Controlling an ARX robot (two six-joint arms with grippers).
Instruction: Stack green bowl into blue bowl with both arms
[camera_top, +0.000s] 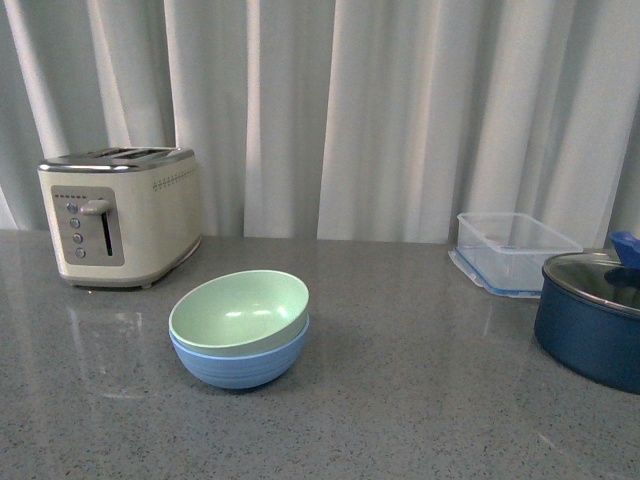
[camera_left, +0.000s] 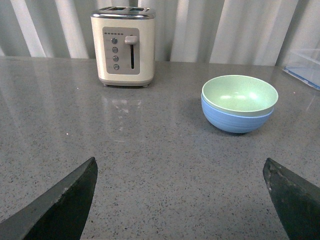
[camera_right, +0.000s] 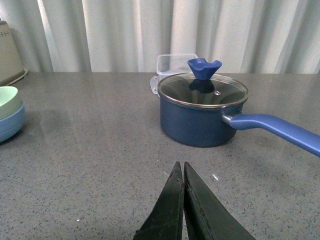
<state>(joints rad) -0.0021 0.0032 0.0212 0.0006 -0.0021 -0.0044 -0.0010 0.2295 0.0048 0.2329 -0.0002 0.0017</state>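
The green bowl (camera_top: 240, 310) sits nested inside the blue bowl (camera_top: 240, 366) on the grey countertop, left of centre in the front view. Both also show in the left wrist view, green bowl (camera_left: 239, 94) in blue bowl (camera_left: 235, 121). At the edge of the right wrist view the green bowl (camera_right: 6, 100) rests in the blue bowl (camera_right: 9, 125). Neither arm shows in the front view. My left gripper (camera_left: 180, 167) is open and empty, well back from the bowls. My right gripper (camera_right: 180, 167) is shut and empty, over bare counter before the pot.
A cream toaster (camera_top: 120, 215) stands at the back left. A clear plastic container (camera_top: 515, 250) sits at the back right. A dark navy pot (camera_top: 592, 320) with a glass lid stands at the right edge; its long blue handle (camera_right: 280, 131) points sideways. White curtains hang behind.
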